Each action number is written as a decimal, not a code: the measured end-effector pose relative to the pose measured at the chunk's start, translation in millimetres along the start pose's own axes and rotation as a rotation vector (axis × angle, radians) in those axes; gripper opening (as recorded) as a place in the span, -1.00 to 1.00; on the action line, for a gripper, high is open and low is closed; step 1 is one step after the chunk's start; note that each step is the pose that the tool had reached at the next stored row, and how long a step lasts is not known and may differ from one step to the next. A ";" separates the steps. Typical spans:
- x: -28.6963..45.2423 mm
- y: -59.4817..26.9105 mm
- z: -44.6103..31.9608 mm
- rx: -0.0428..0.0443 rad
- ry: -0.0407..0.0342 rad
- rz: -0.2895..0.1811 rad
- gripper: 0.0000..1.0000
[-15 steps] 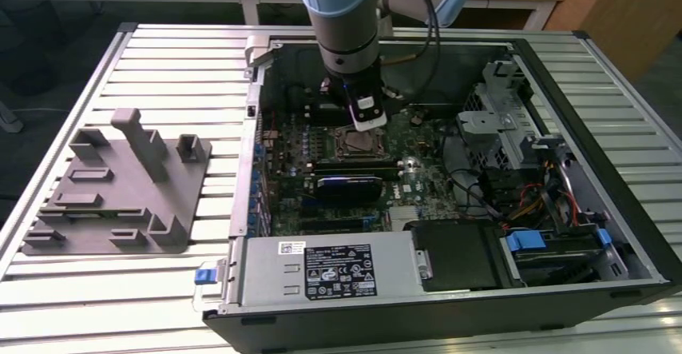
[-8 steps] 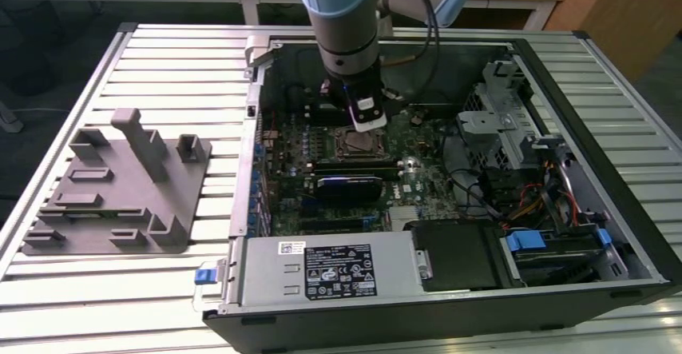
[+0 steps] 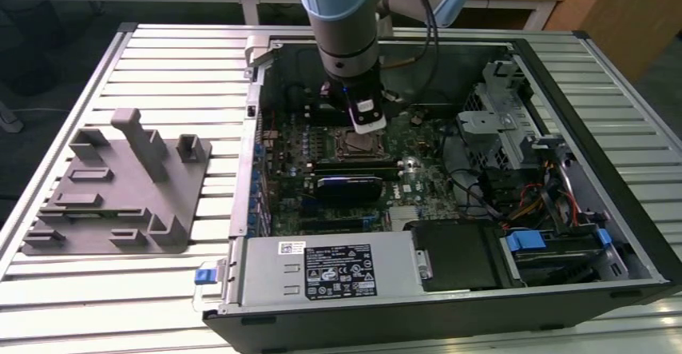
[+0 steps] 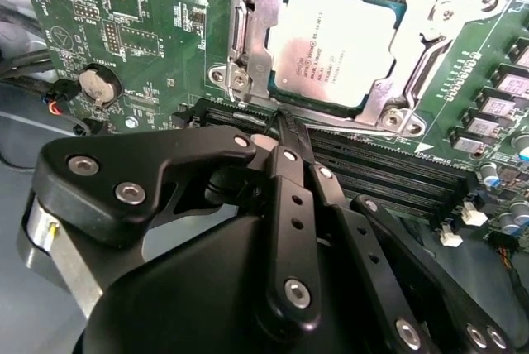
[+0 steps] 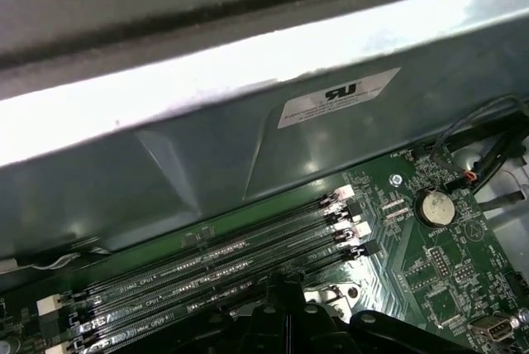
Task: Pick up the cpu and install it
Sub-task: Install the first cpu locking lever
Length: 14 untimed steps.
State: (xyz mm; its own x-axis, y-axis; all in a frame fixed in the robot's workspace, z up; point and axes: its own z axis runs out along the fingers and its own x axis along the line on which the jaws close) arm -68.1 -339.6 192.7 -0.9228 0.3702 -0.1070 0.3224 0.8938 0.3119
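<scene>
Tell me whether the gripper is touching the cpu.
Apart. In the second wrist view the gripper has its fingertips closed together over the memory slots, short of the cpu, which lies in the socket frame.

cpu (image 4: 335, 46) sits in the socket (image 4: 256, 56) on the motherboard (image 3: 352, 170) | pc case (image 3: 596, 210) on table's (image 3: 160, 58) middle | tray (image 3: 117, 190) by the exterior view's left edge

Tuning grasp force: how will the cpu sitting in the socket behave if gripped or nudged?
The cpu looks like a thin flat plate with a metal top, so probably rigid and light. Its smooth shiny face suggests pads could slip. It lies low within the socket frame, so little edge is likely exposed, and a sideways nudge would probably meet the frame. The gripper is beside it.
</scene>
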 end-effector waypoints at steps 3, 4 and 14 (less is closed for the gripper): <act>-1.4 0.4 0.8 -0.0003 -0.0001 0.000 -0.79; -2.1 0.6 1.1 -0.0004 -0.0001 0.000 -0.79; -4.2 0.7 3.5 0.0013 -0.0006 0.000 -0.79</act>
State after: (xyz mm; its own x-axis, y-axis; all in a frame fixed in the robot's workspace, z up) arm -63.3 -339.6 190.1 -0.9228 0.3700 -0.1077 0.3223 0.8942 0.3106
